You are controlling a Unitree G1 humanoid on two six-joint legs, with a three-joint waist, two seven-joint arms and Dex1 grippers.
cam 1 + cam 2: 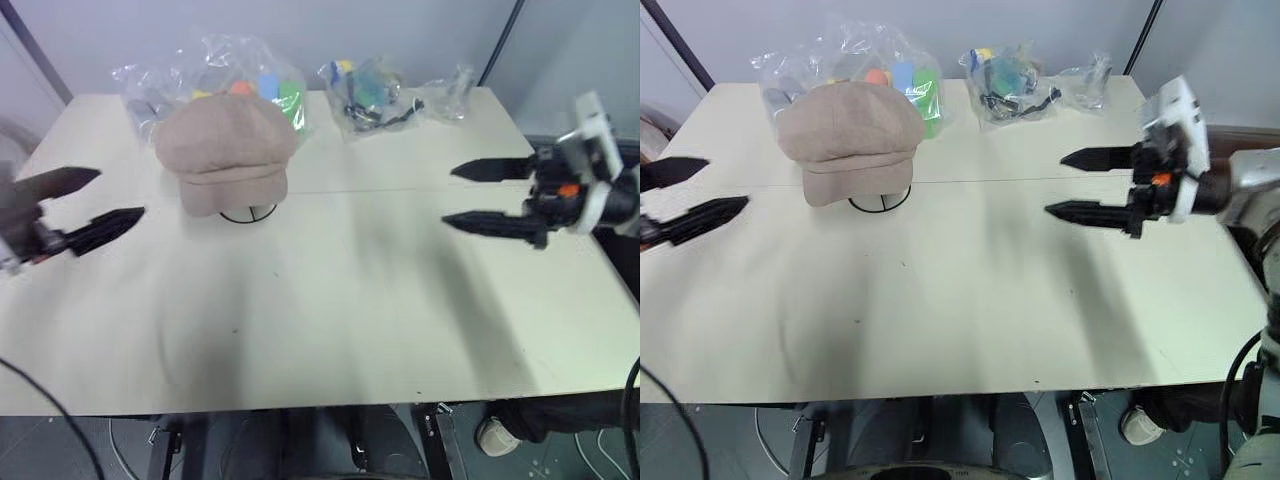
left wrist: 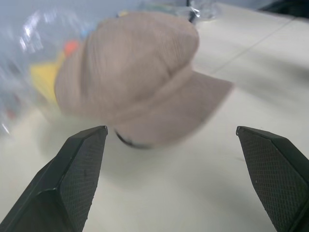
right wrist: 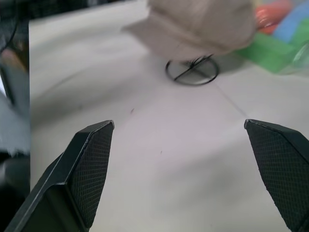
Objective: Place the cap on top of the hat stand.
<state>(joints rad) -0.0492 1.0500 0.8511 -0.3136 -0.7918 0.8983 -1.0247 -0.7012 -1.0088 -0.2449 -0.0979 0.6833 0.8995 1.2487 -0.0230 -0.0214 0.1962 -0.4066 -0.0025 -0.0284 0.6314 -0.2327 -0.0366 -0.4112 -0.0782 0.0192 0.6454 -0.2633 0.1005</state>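
**A:** Describe your hands, starting from the fingers.

**B:** My right hand [image 1: 1070,185] hangs above the right side of the counter [image 1: 970,300], its two black fingers [image 1: 1095,157] spread wide and pointing toward the middle. It is released and grasps nothing. My left hand [image 1: 105,200] hangs over the counter's left edge, fingers likewise parted and empty, pointing inward. In each wrist view the two textured pads stand far apart with bare counter between them.

**A:** And the task's things?

**B:** The cap [image 1: 226,150] sits on top of the hat stand [image 1: 248,213], toward the far left of the counter, nearer my left hand than my right and apart from both. The puffy beige crown covers the wire globe completely; the short brim faces toward me and droops low on the front. Of the stand I see only the black round ring base and a crossing wire showing under the brim, resting on the counter.

**A:** What lies beyond?

**B:** Just behind the cap is a clear plastic bag [image 1: 215,75] of colourful items, close against the crown. A second clear bag [image 1: 365,95] lies farther right along the far edge, with a smaller clear packet [image 1: 452,90] just beside it.
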